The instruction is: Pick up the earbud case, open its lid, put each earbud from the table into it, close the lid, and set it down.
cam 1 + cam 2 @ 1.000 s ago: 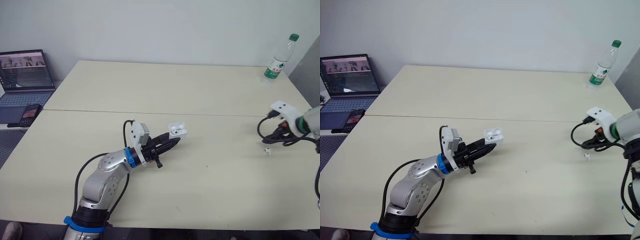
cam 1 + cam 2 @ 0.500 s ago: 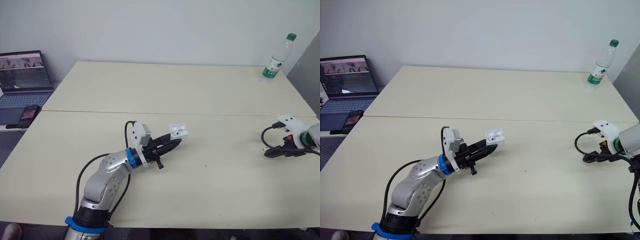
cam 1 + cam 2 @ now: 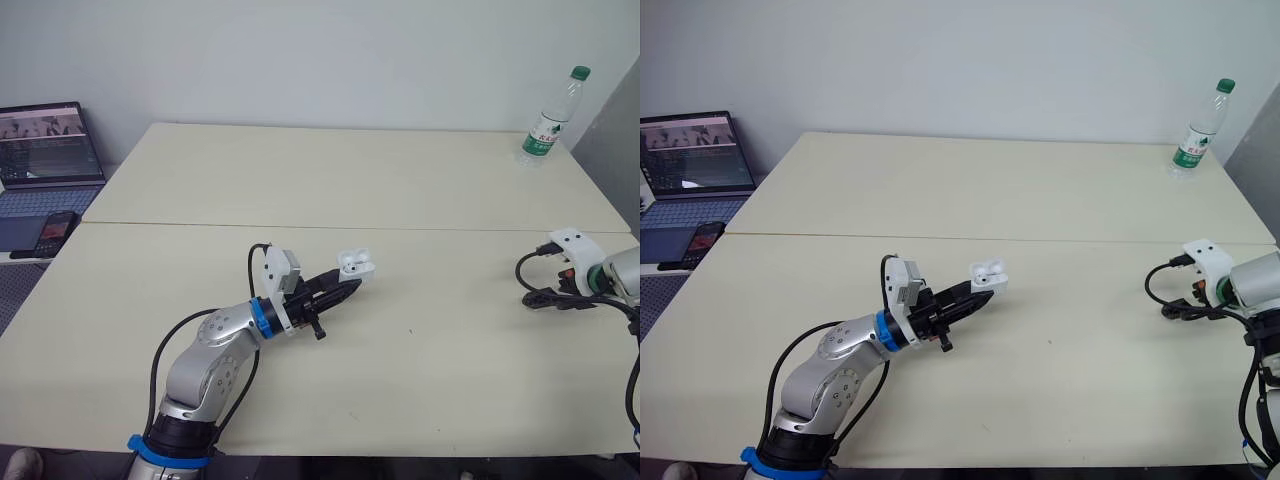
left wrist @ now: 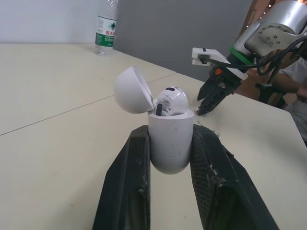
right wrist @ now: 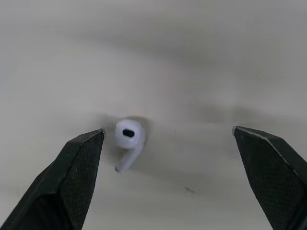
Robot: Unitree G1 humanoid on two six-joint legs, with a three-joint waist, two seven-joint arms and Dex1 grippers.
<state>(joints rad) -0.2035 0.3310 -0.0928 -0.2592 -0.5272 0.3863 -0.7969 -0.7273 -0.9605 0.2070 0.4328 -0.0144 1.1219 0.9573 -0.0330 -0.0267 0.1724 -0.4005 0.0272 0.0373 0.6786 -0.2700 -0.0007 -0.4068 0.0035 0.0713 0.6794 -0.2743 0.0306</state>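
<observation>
Left gripper clamps open earbud case, 1 earbud seated. Right gripper spread over loose earbud, apparently off-centre; closing could flick it.

Left tool clamps earbud case; right tool spread wide, pointing down.

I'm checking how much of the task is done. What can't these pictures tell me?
Second slot of the earbud case: left wrist view, hidden behind the seated earbud.
Loose earbud: eye views, hidden by the right gripper or too small.
Bottle label: eye views, too small to read.
Laptop: left eye view, cut off by the picture's edge.
</observation>
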